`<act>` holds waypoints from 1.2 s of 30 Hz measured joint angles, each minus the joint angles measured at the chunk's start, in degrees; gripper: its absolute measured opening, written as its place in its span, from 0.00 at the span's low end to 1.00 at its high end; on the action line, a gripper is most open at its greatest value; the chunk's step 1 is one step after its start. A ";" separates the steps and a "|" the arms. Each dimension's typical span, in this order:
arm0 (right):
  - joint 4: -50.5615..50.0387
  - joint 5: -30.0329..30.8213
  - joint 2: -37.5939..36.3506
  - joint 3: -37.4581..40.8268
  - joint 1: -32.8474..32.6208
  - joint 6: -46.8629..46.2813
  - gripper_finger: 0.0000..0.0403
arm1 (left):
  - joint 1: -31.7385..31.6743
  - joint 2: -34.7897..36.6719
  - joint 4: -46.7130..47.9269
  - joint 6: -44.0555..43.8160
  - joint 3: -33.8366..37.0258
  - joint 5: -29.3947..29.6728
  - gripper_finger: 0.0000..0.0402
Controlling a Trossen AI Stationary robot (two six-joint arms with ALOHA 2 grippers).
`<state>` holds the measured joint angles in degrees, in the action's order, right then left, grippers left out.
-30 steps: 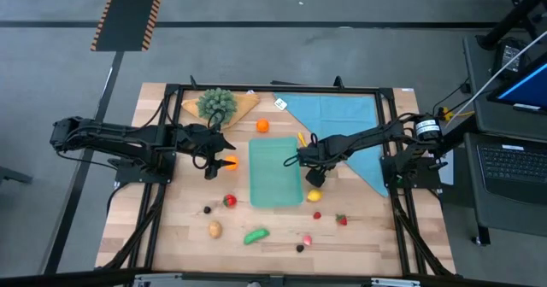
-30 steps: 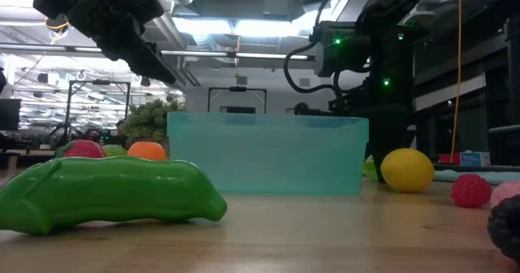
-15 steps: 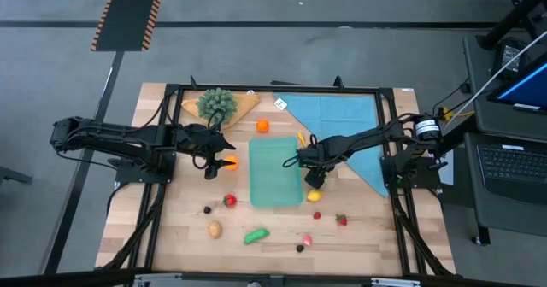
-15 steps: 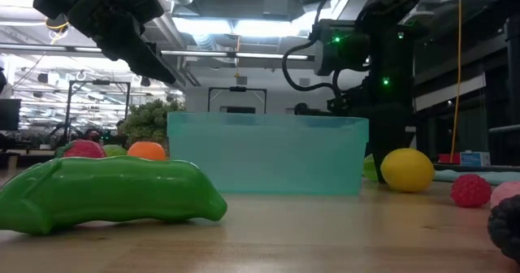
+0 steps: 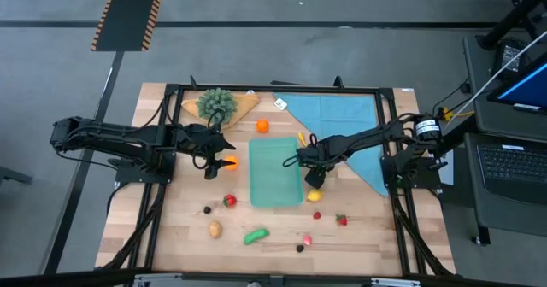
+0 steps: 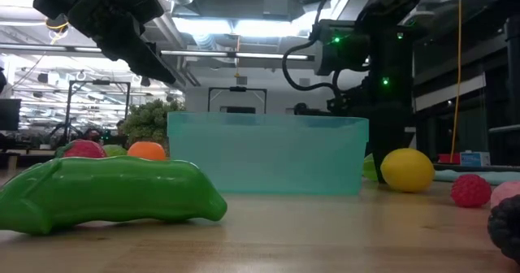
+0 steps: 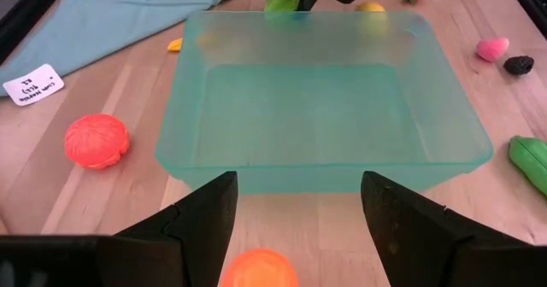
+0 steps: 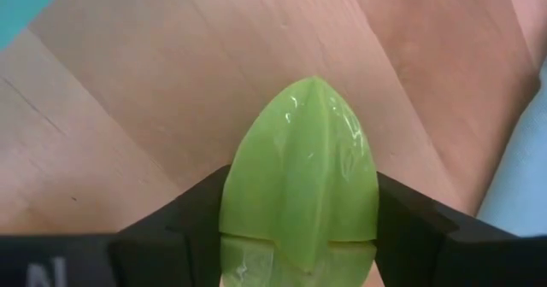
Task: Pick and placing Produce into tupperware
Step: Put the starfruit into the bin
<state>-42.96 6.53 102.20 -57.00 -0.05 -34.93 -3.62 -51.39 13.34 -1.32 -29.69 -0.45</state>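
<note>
The container (image 5: 276, 173) sits near the middle of the wooden table (image 5: 179, 236), long sides running toward and away from me, and from the left wrist view its floor looks bare. Just off its right edge my right claw (image 8: 299, 236) is clamped on a pale green piece of fruit (image 8: 301, 184) — both fingers press its sides, and it points out over bare wood beside the blue cloth (image 5: 342, 116). On the other side, my left claw (image 7: 295, 227) has its fingers spread, facing the container's near wall, with an orange piece (image 7: 261, 270) lying on the table well below the fingertips.

The rest of the produce lies scattered — an orange fruit (image 5: 262, 125) beyond the container's far end, a yellow lemon (image 5: 314, 196) near its right front corner, a red berry (image 5: 342, 219) past that, a green pea pod (image 5: 255, 235), a brown potato (image 5: 214, 229), a red piece (image 5: 229, 200) and two small dark ones toward the front. A bushy green bunch (image 5: 217, 102) rests on a tan board (image 5: 244, 103) at the back left.
</note>
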 joint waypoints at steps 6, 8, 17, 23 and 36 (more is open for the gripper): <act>-0.63 -0.90 -1.17 -0.99 0.49 1.09 0.55 | 0.01 0.00 0.00 0.00 0.00 0.00 0.60; -0.68 -0.89 -2.40 -1.51 0.92 1.19 0.55 | 0.01 0.00 -0.01 0.00 0.00 0.00 0.60; -1.31 -1.73 -7.28 -1.46 3.08 5.38 0.55 | 0.02 0.00 0.00 0.01 0.00 0.00 0.60; -1.37 0.17 -12.47 -1.48 4.02 8.80 0.55 | 0.02 0.01 -0.02 0.00 0.00 0.00 0.60; -1.32 5.07 -27.20 -1.46 5.55 15.92 0.55 | 0.02 0.02 -0.18 1.84 0.00 0.00 0.60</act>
<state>-44.28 11.60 75.01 -58.46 5.50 -19.01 -3.60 -51.37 13.17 0.52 -29.69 -0.45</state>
